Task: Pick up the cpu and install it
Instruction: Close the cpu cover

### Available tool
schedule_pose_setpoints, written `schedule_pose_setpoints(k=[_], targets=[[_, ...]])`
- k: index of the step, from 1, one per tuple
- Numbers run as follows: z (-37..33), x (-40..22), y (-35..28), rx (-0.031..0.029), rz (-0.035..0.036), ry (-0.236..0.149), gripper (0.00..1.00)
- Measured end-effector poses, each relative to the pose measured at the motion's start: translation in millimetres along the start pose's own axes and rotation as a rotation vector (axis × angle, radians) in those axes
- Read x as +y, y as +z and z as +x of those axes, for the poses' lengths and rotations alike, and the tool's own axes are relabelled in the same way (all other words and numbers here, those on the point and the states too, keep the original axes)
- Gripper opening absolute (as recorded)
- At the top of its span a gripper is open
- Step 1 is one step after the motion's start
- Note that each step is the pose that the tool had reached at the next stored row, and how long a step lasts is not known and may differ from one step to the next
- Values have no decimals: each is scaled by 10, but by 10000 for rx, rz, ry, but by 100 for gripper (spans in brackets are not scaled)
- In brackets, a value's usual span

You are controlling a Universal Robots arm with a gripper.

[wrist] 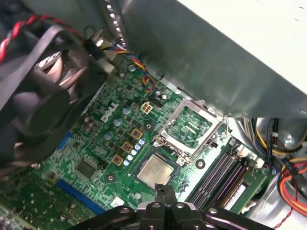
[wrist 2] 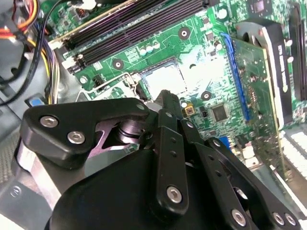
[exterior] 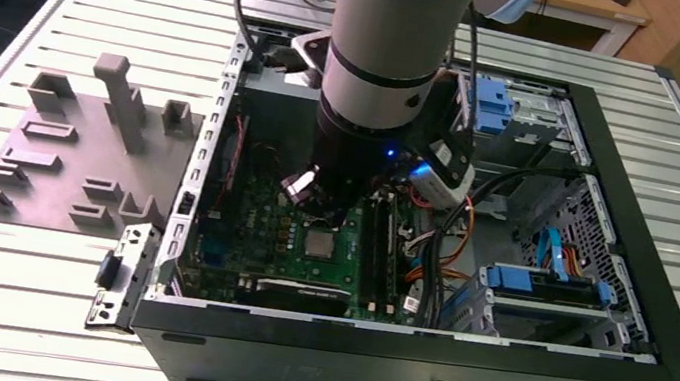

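The cpu (wrist: 154,170), a small pale silver square, lies flat in its socket on the green motherboard (wrist: 103,158). The silver socket frame (wrist: 192,127) stands hinged open beside it. My gripper (wrist: 164,188) hovers just above the cpu's edge, its black fingers pressed together with nothing between them. In the second wrist view the gripper (wrist 2: 165,95) points at the cpu (wrist 2: 163,79), which sits in glare. In the exterior view the cpu (exterior: 323,243) shows just below the arm (exterior: 376,85), which reaches down into the open computer case (exterior: 643,327).
A black fan (wrist: 43,91) rises close beside the socket. Memory slots (wrist: 218,175) run along its other side, with coloured cables (wrist: 292,182) beyond. A graphics card (wrist 2: 261,72) stands on the board. Grey plastic blocks (exterior: 76,151) sit on the slatted table at the exterior view's left.
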State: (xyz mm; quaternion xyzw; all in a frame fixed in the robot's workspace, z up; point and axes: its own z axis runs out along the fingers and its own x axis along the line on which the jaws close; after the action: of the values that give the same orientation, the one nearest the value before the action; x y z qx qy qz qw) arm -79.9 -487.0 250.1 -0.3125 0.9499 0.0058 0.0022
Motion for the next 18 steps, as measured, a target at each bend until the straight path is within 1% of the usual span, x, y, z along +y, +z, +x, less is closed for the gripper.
schedule_pose_setpoints(k=[1,3,8,9,18], targets=[[-4,-3,1,0,-1,-71,11],[-26,-7,2,-1,-3,-88,11],[-40,-18,6,-4,-7,-95,11],[-40,-18,6,-3,-8,-175,11],[-40,-18,13,15,-21,-1815,11]])
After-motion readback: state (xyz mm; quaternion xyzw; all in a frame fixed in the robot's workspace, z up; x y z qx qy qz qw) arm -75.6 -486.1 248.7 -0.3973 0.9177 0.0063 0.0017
